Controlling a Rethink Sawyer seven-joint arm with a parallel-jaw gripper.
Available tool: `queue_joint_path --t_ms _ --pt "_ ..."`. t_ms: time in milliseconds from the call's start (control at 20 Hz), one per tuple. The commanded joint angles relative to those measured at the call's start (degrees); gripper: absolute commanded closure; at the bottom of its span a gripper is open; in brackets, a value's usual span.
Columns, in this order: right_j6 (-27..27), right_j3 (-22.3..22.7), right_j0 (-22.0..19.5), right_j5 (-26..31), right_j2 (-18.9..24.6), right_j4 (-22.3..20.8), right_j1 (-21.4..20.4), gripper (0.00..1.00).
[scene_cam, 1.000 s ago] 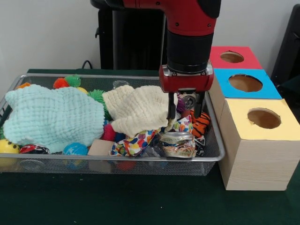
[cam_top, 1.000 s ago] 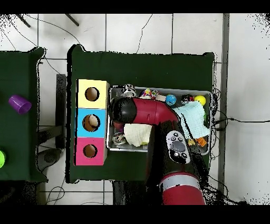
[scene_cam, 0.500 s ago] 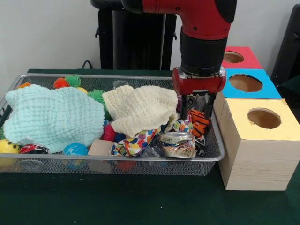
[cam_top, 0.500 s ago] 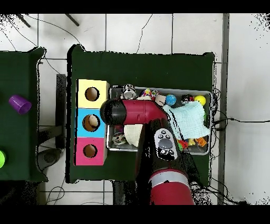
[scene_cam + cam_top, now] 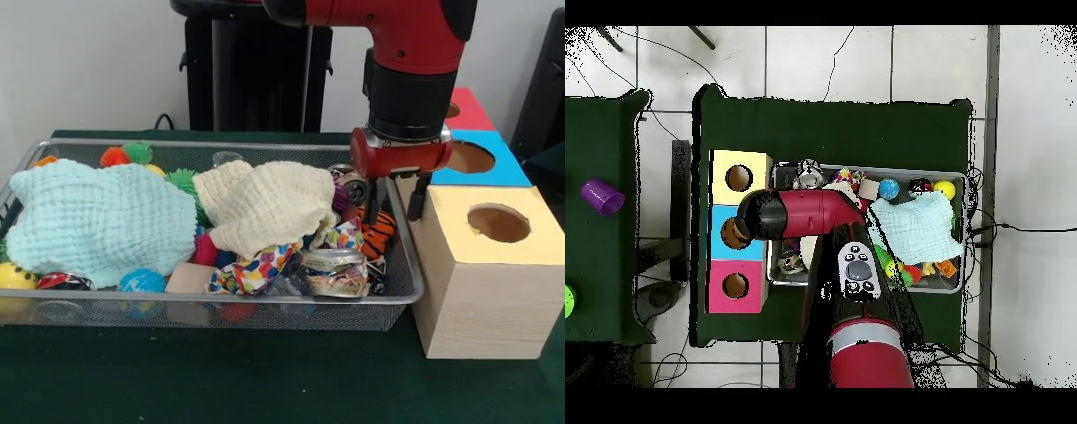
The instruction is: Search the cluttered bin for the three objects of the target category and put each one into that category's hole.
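The wire mesh bin [image 5: 221,302] lies full of clutter; it also shows in the overhead view [image 5: 963,178]. An orange plush with black stripes [image 5: 379,232] lies at the bin's right end, partly under other things. No pale tan plush shows. My gripper [image 5: 393,208] hangs open and empty above the bin's right rim, next to the yellow box [image 5: 481,291], just above and right of the orange plush. In the overhead view the arm's wrist [image 5: 755,215] covers the gripper and part of the blue box.
A blue box [image 5: 481,159] and a red box [image 5: 465,110] stand behind the yellow one. In the bin lie a mint cloth [image 5: 97,221], a cream cloth [image 5: 265,208], a patterned cloth [image 5: 252,272], a can [image 5: 334,265], spiky balls [image 5: 116,157] and small balls [image 5: 141,281].
The gripper has moved to the picture's right in the front view, from over the bin's right end to its rim beside the boxes. It stays open and empty.
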Motion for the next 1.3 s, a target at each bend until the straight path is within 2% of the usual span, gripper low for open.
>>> queue_joint_path --t_ms 50,800,1300 --pt "5.3 -3.7 0.2 -2.6 1.4 -2.2 4.0 0.0" --pt "3.9 -3.5 -3.6 -3.4 4.8 -0.5 7.5 0.0" --pt "4.2 0.5 -4.7 -4.2 5.7 -1.0 4.3 0.0"
